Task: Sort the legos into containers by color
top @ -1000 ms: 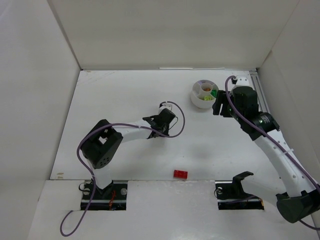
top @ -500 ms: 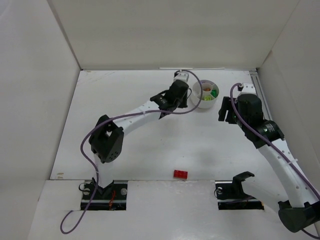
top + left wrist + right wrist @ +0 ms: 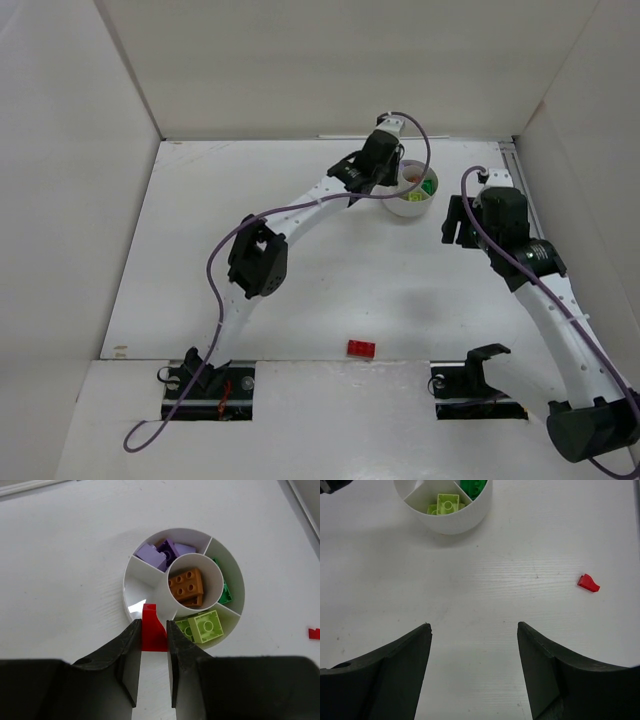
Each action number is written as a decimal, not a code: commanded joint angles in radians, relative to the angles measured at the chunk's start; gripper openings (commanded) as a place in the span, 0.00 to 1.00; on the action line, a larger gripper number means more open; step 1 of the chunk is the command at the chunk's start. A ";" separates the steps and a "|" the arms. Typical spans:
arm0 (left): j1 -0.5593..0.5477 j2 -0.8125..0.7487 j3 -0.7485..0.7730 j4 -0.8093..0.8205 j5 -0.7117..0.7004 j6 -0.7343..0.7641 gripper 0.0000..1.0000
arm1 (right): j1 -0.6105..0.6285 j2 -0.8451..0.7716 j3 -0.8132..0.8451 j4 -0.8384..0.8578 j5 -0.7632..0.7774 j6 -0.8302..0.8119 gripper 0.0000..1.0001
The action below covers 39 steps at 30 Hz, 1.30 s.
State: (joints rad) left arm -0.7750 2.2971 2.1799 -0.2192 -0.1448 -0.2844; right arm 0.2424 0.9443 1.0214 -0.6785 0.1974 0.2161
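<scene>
My left gripper is shut on a small red lego, held just over the near rim of the round white dish. One wedge by that rim holds nothing. Lilac and purple legos fill another wedge, green ones a third, and lime ones a fourth. An orange-brown lego lies in the central cup. My right gripper is open over bare table, short of the dish. From above, the left gripper is at the dish and the right gripper is to its right.
A red brick lies near the table's front edge between the arm bases. Another small red piece rests on the table right of the dish, also seen as a red piece at the left wrist view's edge. White walls enclose the table.
The left arm swung from mid-table up and right to the dish. The right gripper backed a little away from the dish, toward the near right.
</scene>
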 commanded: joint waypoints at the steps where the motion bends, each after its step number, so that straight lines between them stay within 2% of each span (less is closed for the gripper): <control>1: 0.011 -0.004 0.043 0.041 0.037 0.013 0.16 | -0.018 -0.001 -0.009 0.059 -0.065 -0.023 0.74; 6: 0.011 0.019 0.043 0.087 0.063 0.022 0.18 | -0.028 0.008 -0.009 0.059 -0.075 -0.032 0.74; 10: 0.011 0.042 0.043 0.109 0.048 0.022 0.25 | -0.037 0.008 -0.009 0.050 -0.075 -0.041 0.76; 13: 0.011 0.051 0.053 0.118 0.039 0.022 0.26 | -0.037 0.008 -0.009 0.039 -0.075 -0.041 0.76; 20: 0.011 0.061 0.064 0.141 0.021 0.022 0.40 | -0.037 -0.002 0.011 -0.006 -0.087 -0.041 0.76; 23: 0.011 0.029 0.038 0.132 0.030 0.022 0.64 | -0.037 -0.021 0.002 -0.006 -0.168 -0.081 0.77; 25: 0.011 -0.043 0.005 0.132 0.019 0.013 0.97 | -0.037 -0.021 -0.007 0.004 -0.234 -0.127 0.79; 26: 0.011 -0.074 -0.017 0.132 0.019 0.013 1.00 | -0.028 -0.021 -0.007 0.004 -0.283 -0.141 0.79; 29: 0.022 -0.232 -0.145 0.132 0.010 0.013 1.00 | 0.066 -0.012 -0.017 0.004 -0.319 -0.193 0.80; 31: 0.022 -0.374 -0.291 0.142 0.010 0.004 1.00 | 0.196 0.008 -0.026 -0.006 -0.319 -0.193 0.84; 32: 0.022 -0.425 -0.345 0.142 -0.010 0.004 1.00 | 0.249 0.008 -0.026 0.006 -0.284 -0.182 0.84; 33: 0.031 -0.476 -0.456 0.152 -0.021 -0.028 1.00 | 0.358 0.023 -0.026 0.007 -0.259 -0.166 0.84; 34: 0.031 -0.583 -0.515 0.152 -0.032 -0.042 1.00 | 0.407 0.048 -0.035 0.007 -0.242 -0.132 0.85; 36: 0.031 -0.695 -0.633 0.152 -0.059 -0.068 1.00 | 0.492 0.074 -0.046 0.007 -0.242 -0.107 0.86; 37: 0.031 -0.749 -0.754 0.152 -0.073 -0.084 1.00 | 0.571 0.083 -0.046 0.016 -0.242 -0.094 0.86; 39: 0.031 -0.911 -0.862 0.135 -0.094 -0.136 1.00 | 0.651 0.094 -0.090 0.016 -0.256 -0.040 0.86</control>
State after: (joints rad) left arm -0.7452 1.5433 1.4399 -0.0910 -0.1829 -0.3435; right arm 0.8066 1.0359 0.9638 -0.6754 -0.0528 0.1085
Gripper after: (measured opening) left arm 0.997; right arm 0.861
